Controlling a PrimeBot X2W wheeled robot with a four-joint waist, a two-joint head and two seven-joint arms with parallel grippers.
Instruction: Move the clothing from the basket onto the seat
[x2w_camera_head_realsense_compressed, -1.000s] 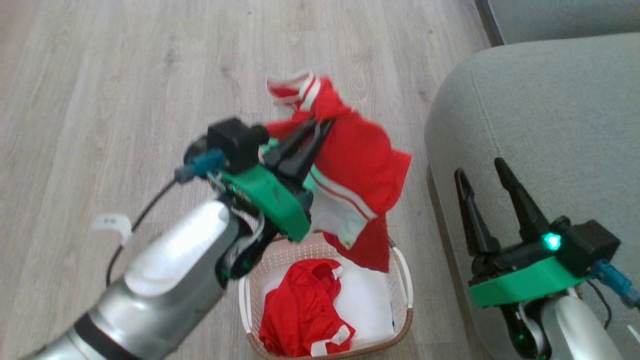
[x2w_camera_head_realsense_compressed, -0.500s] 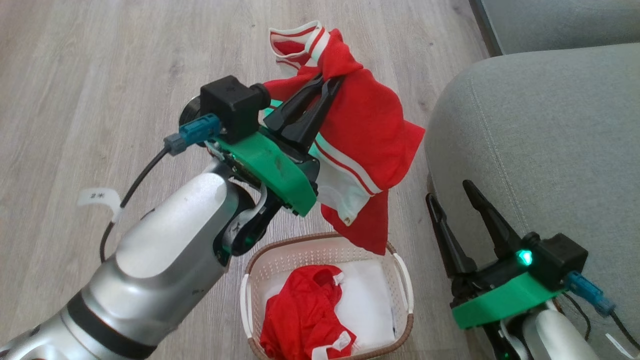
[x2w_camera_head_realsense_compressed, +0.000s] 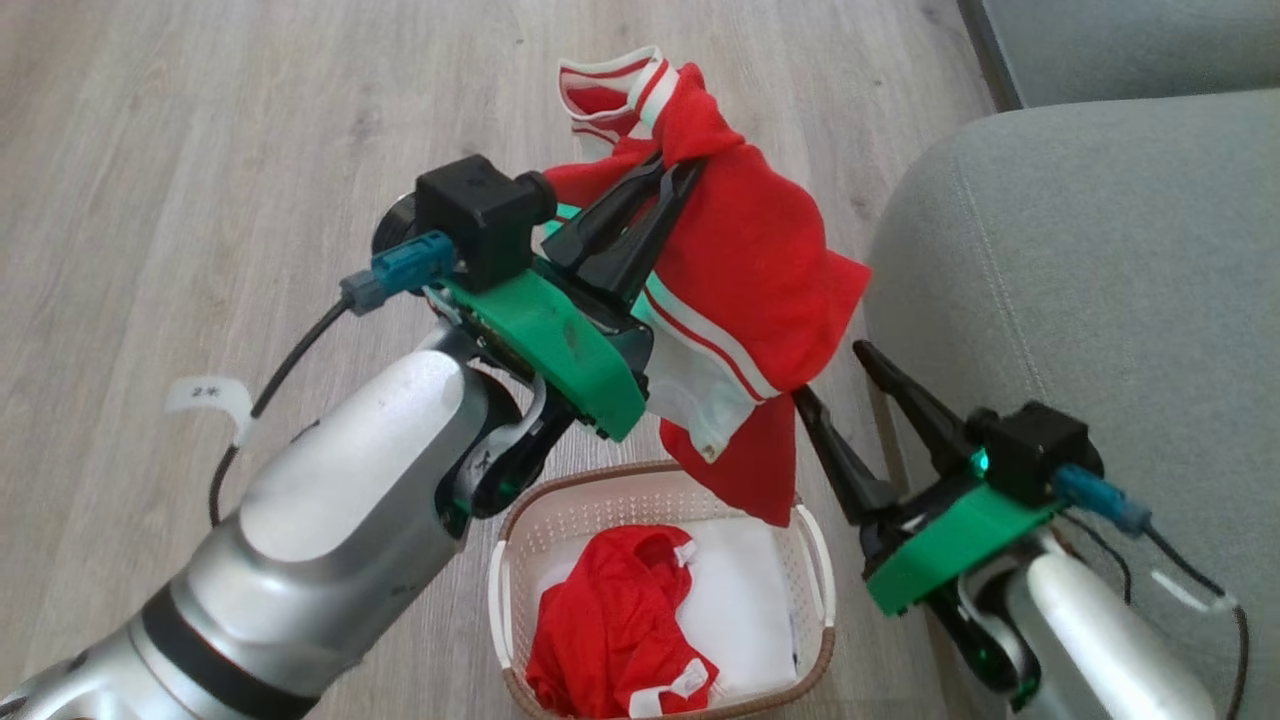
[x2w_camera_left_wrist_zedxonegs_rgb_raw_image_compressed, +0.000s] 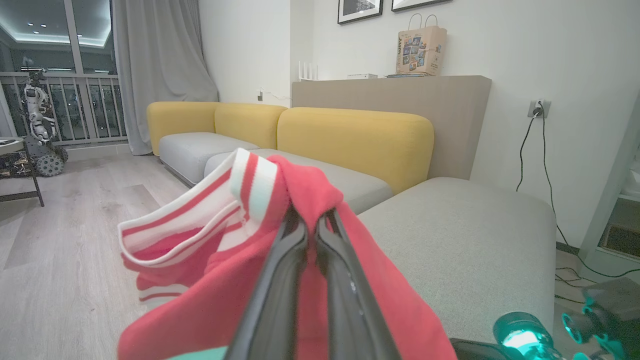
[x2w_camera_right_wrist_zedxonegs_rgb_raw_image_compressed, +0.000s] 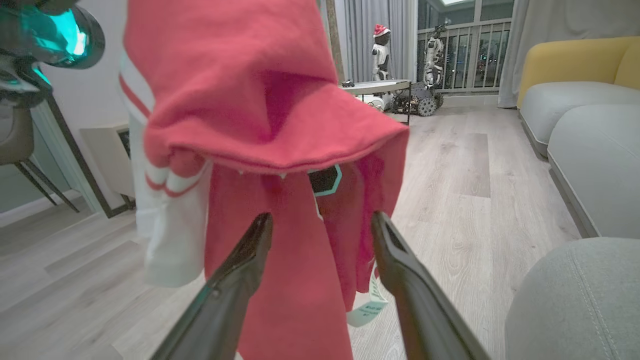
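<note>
My left gripper (x2w_camera_head_realsense_compressed: 680, 172) is shut on one piece of the clothing (x2w_camera_head_realsense_compressed: 760, 270), a red garment with white stripes that hangs above the basket (x2w_camera_head_realsense_compressed: 812, 560). The left wrist view shows the fingers pinched on the red fabric (x2w_camera_left_wrist_zedxonegs_rgb_raw_image_compressed: 240, 200) near its striped cuff. The second red garment (x2w_camera_head_realsense_compressed: 610, 620) lies crumpled in the basket on its white bottom. My right gripper (x2w_camera_head_realsense_compressed: 832, 372) stands open, tips at the hanging cloth's lower right edge. In the right wrist view the garment (x2w_camera_right_wrist_zedxonegs_rgb_raw_image_compressed: 250, 100) hangs just past the spread fingers (x2w_camera_right_wrist_zedxonegs_rgb_raw_image_compressed: 250, 260). The grey-green seat (x2w_camera_head_realsense_compressed: 1100, 260) lies to the right.
Pale wood floor (x2w_camera_head_realsense_compressed: 200, 150) spreads to the left and behind. A second grey cushion (x2w_camera_head_realsense_compressed: 1120, 40) sits at the far right corner. Yellow sofa backs (x2w_camera_left_wrist_zedxonegs_rgb_raw_image_compressed: 355, 135) rise behind the cushions. A table (x2w_camera_right_wrist_zedxonegs_rgb_raw_image_compressed: 375, 87) and small robots stand far off.
My right gripper has swung left from beside the seat, its tips now at the hanging garment. The left gripper holds the garment a little further right.
</note>
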